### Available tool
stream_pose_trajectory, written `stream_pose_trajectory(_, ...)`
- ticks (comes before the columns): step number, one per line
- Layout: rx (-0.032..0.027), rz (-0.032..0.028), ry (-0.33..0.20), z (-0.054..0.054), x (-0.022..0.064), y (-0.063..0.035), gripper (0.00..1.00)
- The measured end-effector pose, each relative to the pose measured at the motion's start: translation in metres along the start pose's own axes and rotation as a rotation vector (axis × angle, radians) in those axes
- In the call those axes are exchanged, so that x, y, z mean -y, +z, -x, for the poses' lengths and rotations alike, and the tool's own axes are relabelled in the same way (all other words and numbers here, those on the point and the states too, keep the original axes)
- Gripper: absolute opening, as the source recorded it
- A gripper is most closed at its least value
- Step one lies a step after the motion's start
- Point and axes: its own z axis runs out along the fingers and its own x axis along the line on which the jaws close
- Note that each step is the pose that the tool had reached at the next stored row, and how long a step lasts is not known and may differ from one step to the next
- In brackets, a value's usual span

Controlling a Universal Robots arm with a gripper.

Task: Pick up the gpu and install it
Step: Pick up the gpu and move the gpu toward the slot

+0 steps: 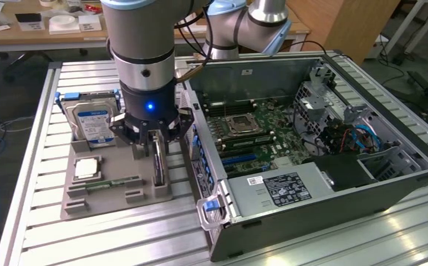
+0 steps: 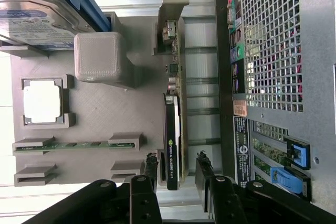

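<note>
The gpu (image 1: 158, 164) stands on its long edge in a slot of the grey holder tray (image 1: 114, 195), next to the open computer case (image 1: 310, 144). My gripper (image 1: 152, 146) hangs straight above it. In the wrist view the gpu (image 2: 173, 124) shows a black shroud with a green logo and a silvery bracket at its far end. My gripper (image 2: 177, 165) is open, with one black finger on each side of the card's near end. A small gap remains on both sides, so neither finger touches it.
The tray also holds a hard drive (image 1: 94, 124) with a blue-white label, a processor chip (image 1: 87, 168) and a green memory stick (image 1: 114, 183). The case's motherboard (image 1: 251, 138) lies exposed, with a power supply (image 1: 284, 188) at the front. The case wall (image 2: 273, 51) stands close beside the card.
</note>
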Motion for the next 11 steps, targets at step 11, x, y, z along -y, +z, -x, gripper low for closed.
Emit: stream_pose_trajectory(11, 0.0001, 0.0001, 0.000, -0.0001, 0.0003, 0.0051, 0.43)
